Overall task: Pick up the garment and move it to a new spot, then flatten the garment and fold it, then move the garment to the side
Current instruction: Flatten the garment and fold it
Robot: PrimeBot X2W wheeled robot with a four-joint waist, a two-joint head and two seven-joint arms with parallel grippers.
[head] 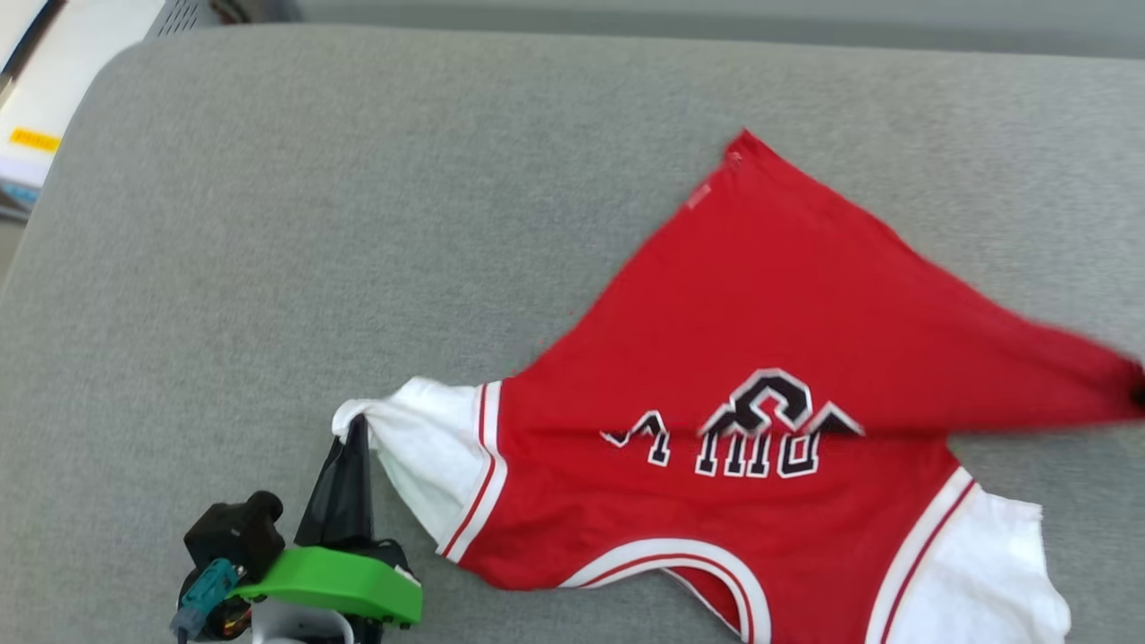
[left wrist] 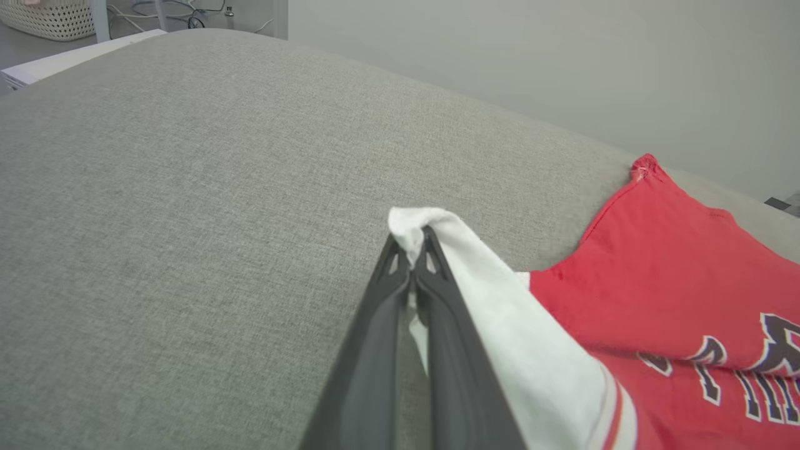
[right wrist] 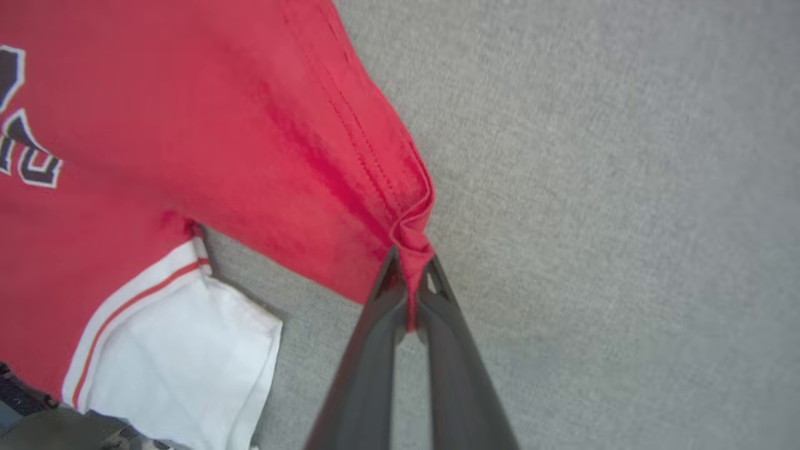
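Observation:
The garment (head: 751, 358), a red T-shirt with white sleeves and dark chest lettering, lies spread on the grey cushion (head: 358, 224), collar toward the near edge. My left gripper (head: 356, 429) is shut on the tip of the white sleeve (left wrist: 500, 312) at the shirt's left side; the pinch shows in the left wrist view, where the left gripper (left wrist: 414, 247) holds a bunch of white cloth. At the head view's right edge a red hem corner (head: 1100, 385) is pulled out to the right. My right gripper (right wrist: 409, 269) is shut on that hem corner (right wrist: 412, 231).
The grey cushion stretches wide to the left and back of the shirt. Its rounded far-left corner borders a white box (head: 54, 89). A pale wall (left wrist: 562, 62) rises behind the cushion, and a wicker basket (left wrist: 44, 19) sits on the floor beyond.

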